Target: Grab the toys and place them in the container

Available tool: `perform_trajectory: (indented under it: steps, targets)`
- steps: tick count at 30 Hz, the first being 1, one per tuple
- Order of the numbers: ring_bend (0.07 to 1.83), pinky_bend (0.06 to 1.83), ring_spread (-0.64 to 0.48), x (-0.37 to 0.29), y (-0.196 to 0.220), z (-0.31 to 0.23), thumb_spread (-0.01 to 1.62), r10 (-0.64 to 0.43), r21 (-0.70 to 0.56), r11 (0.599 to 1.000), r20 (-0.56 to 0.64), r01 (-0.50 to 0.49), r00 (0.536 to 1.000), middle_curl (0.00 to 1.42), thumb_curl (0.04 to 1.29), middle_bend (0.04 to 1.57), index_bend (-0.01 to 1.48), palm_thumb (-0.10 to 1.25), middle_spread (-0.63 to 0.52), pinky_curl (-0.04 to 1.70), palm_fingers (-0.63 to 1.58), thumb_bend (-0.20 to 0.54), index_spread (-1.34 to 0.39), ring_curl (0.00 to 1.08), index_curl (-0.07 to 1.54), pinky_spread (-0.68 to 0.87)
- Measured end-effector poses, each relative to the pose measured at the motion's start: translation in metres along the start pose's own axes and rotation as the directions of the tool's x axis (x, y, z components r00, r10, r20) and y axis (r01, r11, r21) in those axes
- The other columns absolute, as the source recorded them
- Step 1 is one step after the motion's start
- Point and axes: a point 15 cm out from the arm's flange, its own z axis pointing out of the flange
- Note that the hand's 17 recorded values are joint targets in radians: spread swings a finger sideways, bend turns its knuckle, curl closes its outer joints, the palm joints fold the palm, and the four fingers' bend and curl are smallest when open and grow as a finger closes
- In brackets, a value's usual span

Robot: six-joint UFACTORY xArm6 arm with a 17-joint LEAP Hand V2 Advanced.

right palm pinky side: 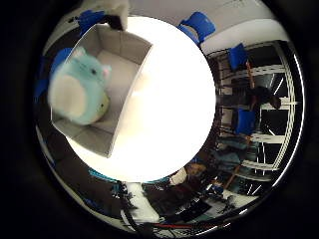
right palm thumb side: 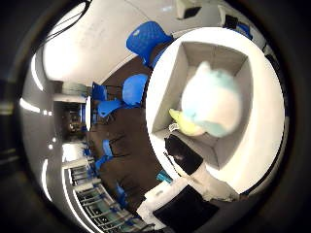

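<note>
A mint-green and white plush toy [right palm pinky side: 82,88] lies inside the open grey box [right palm pinky side: 128,72], against one wall. The box stands on a round white table [right palm pinky side: 179,100]. The right thumb side palm view shows the toy [right palm thumb side: 209,97] close up in the box [right palm thumb side: 222,53], with a yellow toy at its side. My right hand is above the box. One white fingertip [right palm pinky side: 118,12] shows at the rim of the little finger side view. A black and white finger [right palm thumb side: 187,160] reaches in next to the toy, not curled round it; I cannot tell if it touches.
The box sits near the table's edge [right palm thumb side: 155,92]. Blue chairs [right palm thumb side: 146,41] stand on the dark floor beside the table, and more blue chairs [right palm pinky side: 199,24] stand beyond its far side. Windows [right palm pinky side: 274,90] line the room.
</note>
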Motion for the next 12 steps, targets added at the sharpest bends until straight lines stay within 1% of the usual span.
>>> perform_trajectory:
  steps: [4,9,12]
  targets:
    - [0.42,0.55,0.2,0.005,0.001,-0.007,1.14,0.002,0.012,1.0,-0.003,-0.002,1.0,0.39,0.32,0.39,0.17,0.59,-0.04,0.56,0.13,-0.02,-0.48,0.3,0.35,0.54]
    - [0.37,0.52,0.21,0.004,0.005,-0.025,1.14,-0.012,0.045,0.999,-0.006,0.012,1.0,0.37,0.31,0.37,0.16,0.59,-0.04,0.5,0.15,-0.02,-0.48,0.27,0.31,0.55]
    - [0.35,0.49,0.21,0.009,0.015,-0.042,1.14,-0.003,0.057,0.998,-0.011,0.004,1.0,0.36,0.31,0.36,0.16,0.59,-0.04,0.47,0.16,-0.02,-0.48,0.26,0.3,0.54]
